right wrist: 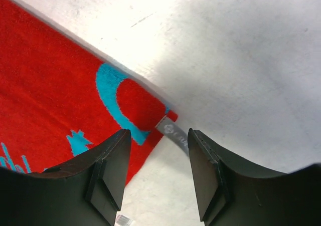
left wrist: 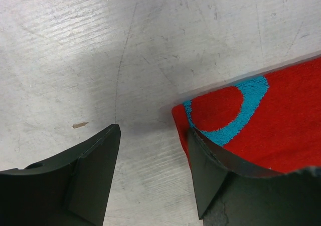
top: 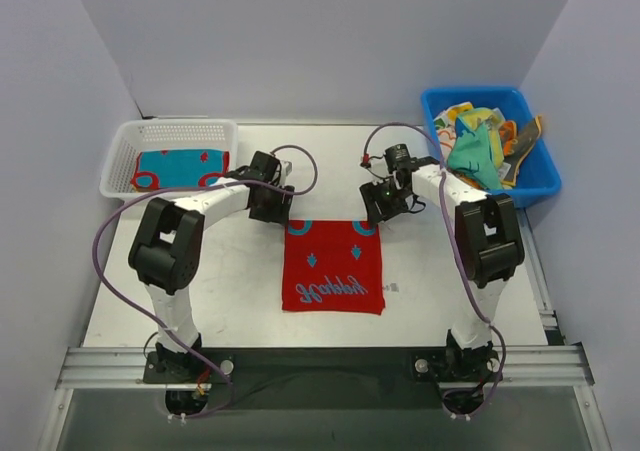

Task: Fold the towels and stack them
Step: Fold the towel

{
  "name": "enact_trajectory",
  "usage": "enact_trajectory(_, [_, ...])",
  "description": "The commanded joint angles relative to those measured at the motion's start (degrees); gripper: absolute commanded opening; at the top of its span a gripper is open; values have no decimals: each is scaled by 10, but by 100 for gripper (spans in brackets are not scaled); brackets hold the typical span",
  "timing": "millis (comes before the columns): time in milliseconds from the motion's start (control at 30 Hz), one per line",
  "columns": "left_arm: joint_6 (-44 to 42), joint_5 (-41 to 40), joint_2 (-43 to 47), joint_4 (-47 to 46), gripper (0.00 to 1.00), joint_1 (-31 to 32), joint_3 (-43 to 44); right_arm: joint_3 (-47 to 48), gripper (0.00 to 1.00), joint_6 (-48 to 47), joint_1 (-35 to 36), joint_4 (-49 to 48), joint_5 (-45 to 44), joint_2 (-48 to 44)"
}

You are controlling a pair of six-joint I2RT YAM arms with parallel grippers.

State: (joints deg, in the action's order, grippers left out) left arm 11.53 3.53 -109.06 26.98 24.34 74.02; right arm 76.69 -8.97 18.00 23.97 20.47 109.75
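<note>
A red towel (top: 333, 266) with blue prints and lettering lies flat in the middle of the table. My left gripper (top: 272, 203) is at its far left corner, my right gripper (top: 385, 203) at its far right corner. In the left wrist view the left gripper (left wrist: 153, 136) is open; one finger (left wrist: 215, 181) sits over the red towel's corner (left wrist: 261, 121), the other over bare table. In the right wrist view the right gripper (right wrist: 159, 136) is open and straddles the towel corner (right wrist: 60, 100) with its grey label (right wrist: 173, 130). Neither gripper holds anything.
A white mesh basket (top: 125, 136) at the back left holds a folded teal-and-red towel (top: 180, 166). A blue bin (top: 545, 176) at the back right holds several crumpled towels (top: 480, 146). Grey walls close in the table on three sides.
</note>
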Motion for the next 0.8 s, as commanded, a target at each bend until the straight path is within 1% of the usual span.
enact_trajectory(0, [-18, 3, -8, 0, 66, 4, 19, 37, 49, -29, -7, 6, 18, 11])
enact_trajectory(67, [-18, 1, -11, 0, 63, 4, 20, 39, 47, -31, -7, 6, 12, 17])
enact_trajectory(133, [-19, -5, -14, 1, 63, 4, 21, 39, 45, -32, -9, 6, 10, 25])
enact_trajectory(167, [-19, -8, -15, 0, 63, 4, 21, 39, 41, -32, -9, 6, 11, 27])
enact_trajectory(200, [-19, -8, -18, 0, 62, 4, 21, 37, 39, -32, -9, 6, 12, 33])
enact_trajectory(367, [-19, -14, -19, 0, 62, 4, 22, 36, 33, -36, -9, 18, 5, 42])
enact_trajectory(567, [-19, -21, -16, 2, 62, 5, 20, 44, 34, -46, -8, 48, 8, 61])
enact_trajectory(767, [-19, -31, -13, 5, 62, 5, 18, 38, 34, -59, -2, 62, -29, 72])
